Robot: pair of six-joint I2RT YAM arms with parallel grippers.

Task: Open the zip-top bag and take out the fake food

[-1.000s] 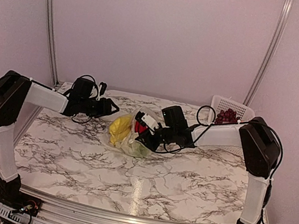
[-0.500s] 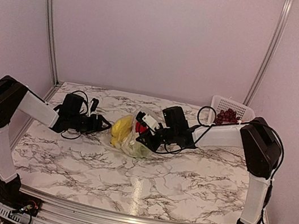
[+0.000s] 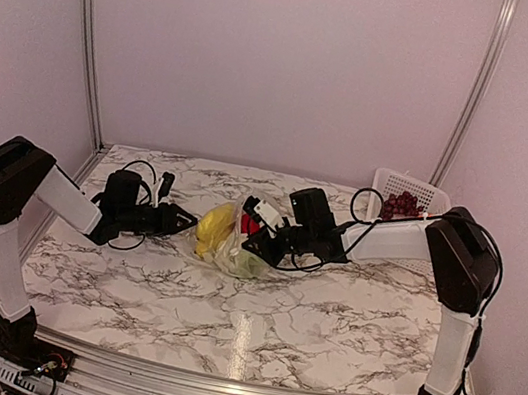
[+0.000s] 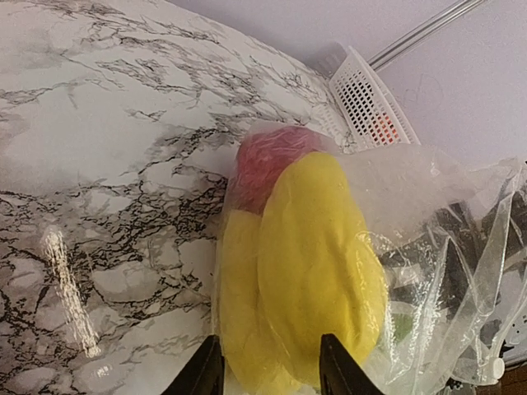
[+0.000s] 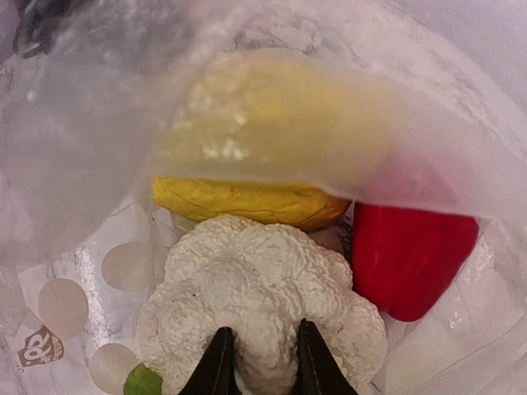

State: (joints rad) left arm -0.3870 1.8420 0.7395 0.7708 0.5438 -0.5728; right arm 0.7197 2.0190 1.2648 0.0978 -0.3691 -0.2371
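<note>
Zip-top bag (image 3: 231,243): clear, crinkled film, mid-table on glossy marbled tabletop (image 3: 323,329), between both arms. Fake food inside: smooth yellow piece (image 4: 317,263), knobbly cream-white lumpy piece (image 5: 255,288), glossy red piece (image 5: 412,263). Left gripper (image 4: 272,374) is part open beside the yellow piece, just short of the bag. Right gripper (image 5: 262,362) pinches the cream-white lumpy piece. Bare marble from bag to near edge.

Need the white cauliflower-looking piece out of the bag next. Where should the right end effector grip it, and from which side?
Grip the narrow near lobe of the white lumpy piece, coming straight in from where the right end effector sits, its fingers straddling that lobe. The red piece crowds one flank and the yellow piece lies behind, so only that lobe looks free.
</note>
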